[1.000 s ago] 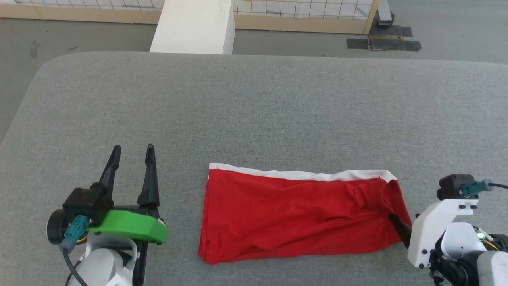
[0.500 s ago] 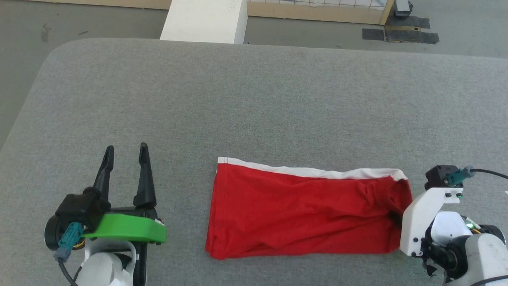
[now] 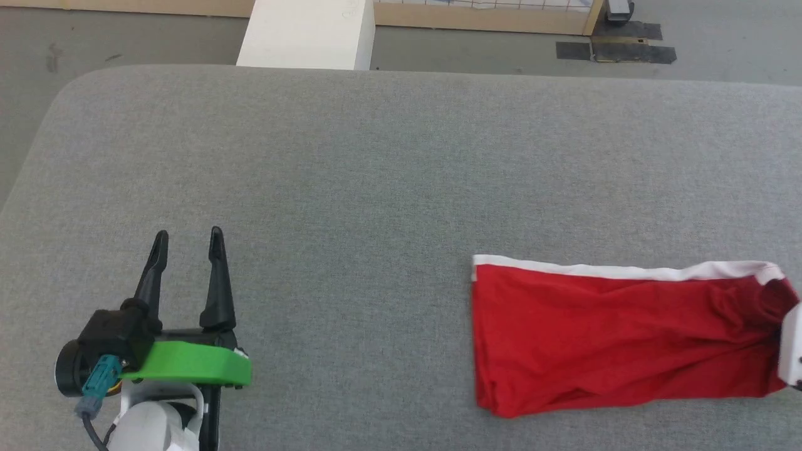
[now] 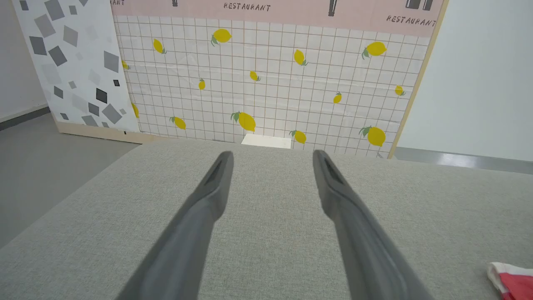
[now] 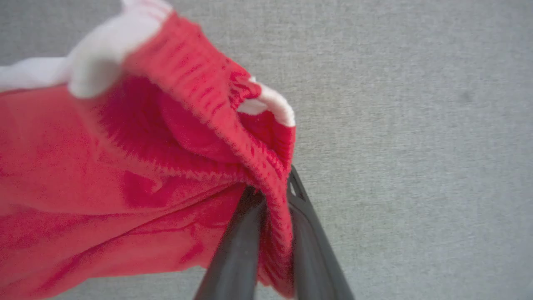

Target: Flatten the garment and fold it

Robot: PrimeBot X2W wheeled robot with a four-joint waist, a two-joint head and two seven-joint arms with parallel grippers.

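The garment point(image 3: 614, 338), bright red shorts with a white trim band along the far edge, lies folded in a long strip at the right of the grey table point(image 3: 388, 156). In the right wrist view my right gripper point(image 5: 272, 187) is shut on the gathered red waistband of the garment point(image 5: 125, 166), which is lifted slightly there. A white part of my right arm point(image 3: 792, 351) shows at the right edge of the head view. My left gripper point(image 3: 186, 241) stands open over bare table at the lower left, well away from the cloth. A corner of the garment point(image 4: 512, 279) shows in the left wrist view.
A white block point(image 3: 307, 34) stands beyond the table's far edge. Behind it is a lemon-patterned tiled panel point(image 4: 266, 79) with a wooden frame. The table's rounded left corner point(image 3: 69, 94) drops to grey floor.
The garment has slid far to the right across the table, drawn by my right gripper, which is now mostly off the head view's right edge. The left gripper stayed low at the left.
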